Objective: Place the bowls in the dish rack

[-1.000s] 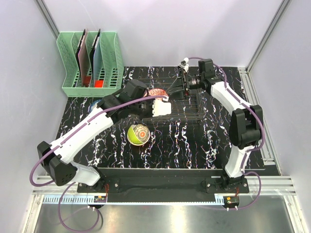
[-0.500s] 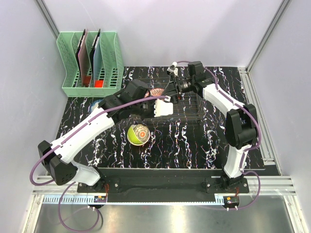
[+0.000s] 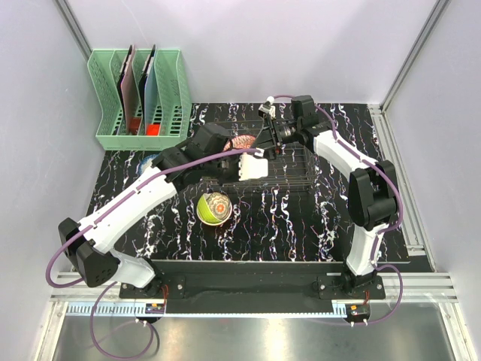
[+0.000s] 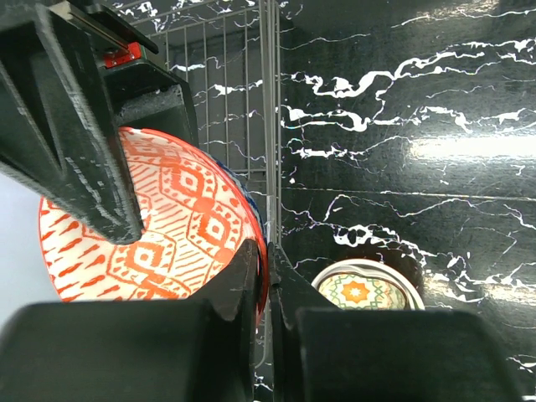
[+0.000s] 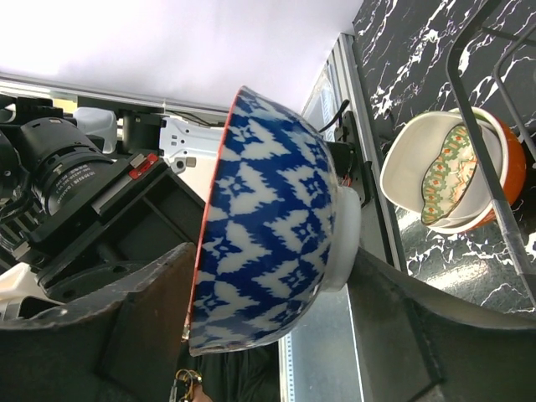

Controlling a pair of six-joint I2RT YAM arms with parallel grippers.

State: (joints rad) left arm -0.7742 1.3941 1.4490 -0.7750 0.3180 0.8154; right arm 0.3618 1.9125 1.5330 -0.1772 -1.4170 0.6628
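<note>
Both arms meet over the left end of the dish rack (image 3: 297, 169), with one bowl (image 5: 268, 226) between them! It stands up on its edge, blue-and-white pattern on the outside, orange-red pattern inside. The left pincer (image 4: 266, 266) is clamped on the rim, one finger inside the bowl and one outside. That's a firm pinch, plain to see from the left wrist. The right pincer (image 5: 270, 260) straddles the same bowl. Its dark fingers (image 5: 126, 335) are spread wide, one at the rim side, the other just beside the foot ring. Whether they actually press on the bowl, I cannot tell. The bowl sits just inside the rack's left edge wire, and whether it touches the grid I cannot tell either. Down on the black marbled worktop (image 3: 301, 218), a lime-green bowl (image 3: 213, 208) lies tipped in another bowl, near the rack's front corner but apart from it. At the back left stands the mint-green holder (image 3: 169, 83), well away from the action.
</note>
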